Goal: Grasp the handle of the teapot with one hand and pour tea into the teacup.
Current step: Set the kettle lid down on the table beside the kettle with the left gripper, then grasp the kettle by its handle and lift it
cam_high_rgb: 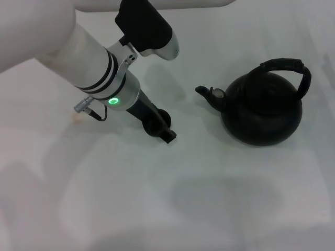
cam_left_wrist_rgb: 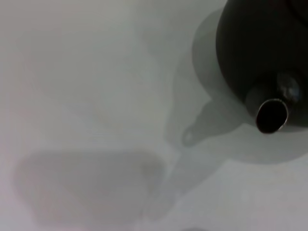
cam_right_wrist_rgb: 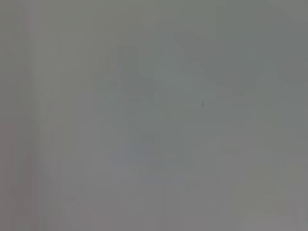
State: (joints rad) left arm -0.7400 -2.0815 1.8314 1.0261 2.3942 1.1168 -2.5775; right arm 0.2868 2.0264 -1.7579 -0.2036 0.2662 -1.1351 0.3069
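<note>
The black round teapot stands upright on the white table at the right, its arched handle up and its short spout pointing left. The left wrist view shows the teapot close by, with the spout's mouth facing the camera. My left gripper is down at the table surface, a short way left of the spout and apart from the pot. A round dark form sits at its tip; I cannot tell whether that is the teacup. My right gripper is out of view.
The white table runs bare across the front and left. A small tan speck lies left of my left arm. The right wrist view shows only a blank grey surface.
</note>
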